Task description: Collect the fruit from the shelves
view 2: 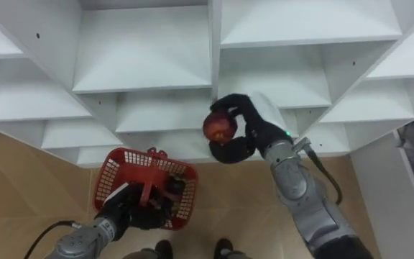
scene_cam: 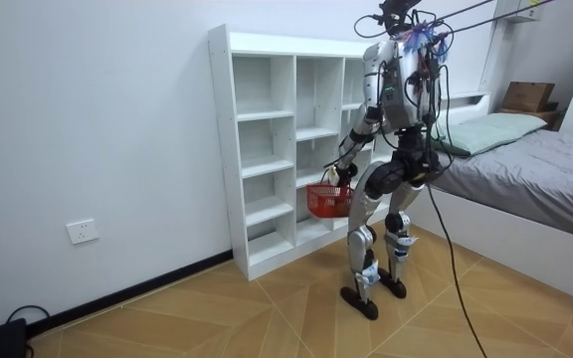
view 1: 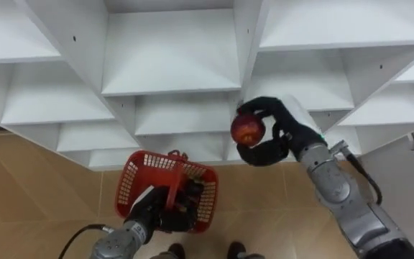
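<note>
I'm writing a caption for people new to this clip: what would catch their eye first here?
The red fruit stands out most, clasped in the right robot hand in front of the white shelf unit. Below it, to the robot's left, the left robot hand holds a red basket by its handle.
</note>
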